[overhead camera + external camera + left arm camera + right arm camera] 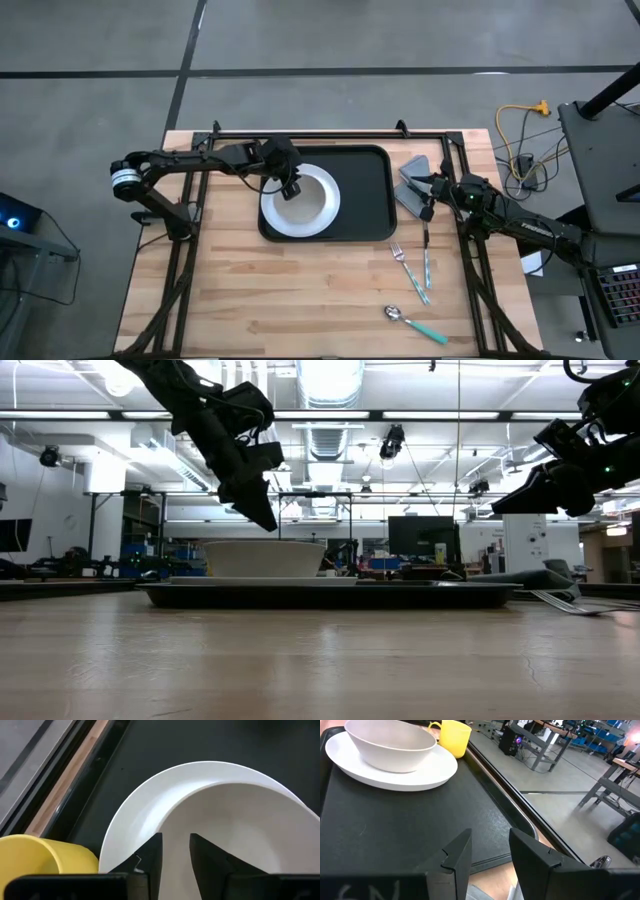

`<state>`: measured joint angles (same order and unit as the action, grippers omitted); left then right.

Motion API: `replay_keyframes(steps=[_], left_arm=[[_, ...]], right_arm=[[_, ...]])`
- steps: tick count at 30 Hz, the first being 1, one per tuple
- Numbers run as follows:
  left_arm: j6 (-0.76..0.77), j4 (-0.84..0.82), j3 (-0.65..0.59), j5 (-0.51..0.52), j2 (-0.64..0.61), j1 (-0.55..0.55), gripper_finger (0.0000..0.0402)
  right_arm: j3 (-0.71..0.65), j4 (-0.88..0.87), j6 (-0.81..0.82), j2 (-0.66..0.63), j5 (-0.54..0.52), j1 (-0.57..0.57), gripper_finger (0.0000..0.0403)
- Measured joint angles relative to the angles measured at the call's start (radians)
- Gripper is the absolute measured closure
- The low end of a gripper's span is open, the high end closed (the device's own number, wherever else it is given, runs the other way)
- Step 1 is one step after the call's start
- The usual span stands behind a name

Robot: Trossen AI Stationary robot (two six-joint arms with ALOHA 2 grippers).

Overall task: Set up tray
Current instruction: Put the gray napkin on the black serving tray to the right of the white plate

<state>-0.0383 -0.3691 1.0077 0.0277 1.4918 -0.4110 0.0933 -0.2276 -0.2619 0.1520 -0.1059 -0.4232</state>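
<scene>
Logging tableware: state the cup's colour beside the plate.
Yellow; the cup shows best in the right wrist view.

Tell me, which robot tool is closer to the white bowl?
The left. The left tool hovers right over the white bowl on its plate. The right tool is beyond the tray's other end, above the grey napkin.

in the high view the left gripper (291, 187) covers the near-left rim of the bowl (305, 200), and the yellow cup (47, 855) cannot be seen under that arm. the left wrist view cuts off the cup, the plate (135, 820) and the tray (165, 745). in the low view the fork (575, 603) runs off the edge. the grey thing (412, 178) beside the right gripper (428, 203) is a folded napkin.
</scene>
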Motion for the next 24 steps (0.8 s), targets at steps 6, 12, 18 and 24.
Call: replay_keyframes(steps=[6,12,18,24], left_arm=[[0.001,0.000,0.000,-0.001,0.000,0.007,0.0318],[0.101,0.000,0.000,-0.002,0.000,0.013,0.0318],[0.145,0.033,-0.014,-0.027,0.000,0.089,0.0318],[0.150,0.076,-0.014,-0.029,-0.001,0.228,0.0318]], right_arm=[[0.000,0.000,0.000,0.000,0.000,0.000,0.0280],[0.000,0.000,0.000,0.000,0.000,0.000,0.0280],[0.000,0.000,0.000,0.000,0.000,0.000,0.0280],[0.000,0.000,0.000,0.000,0.000,0.000,0.0280]])
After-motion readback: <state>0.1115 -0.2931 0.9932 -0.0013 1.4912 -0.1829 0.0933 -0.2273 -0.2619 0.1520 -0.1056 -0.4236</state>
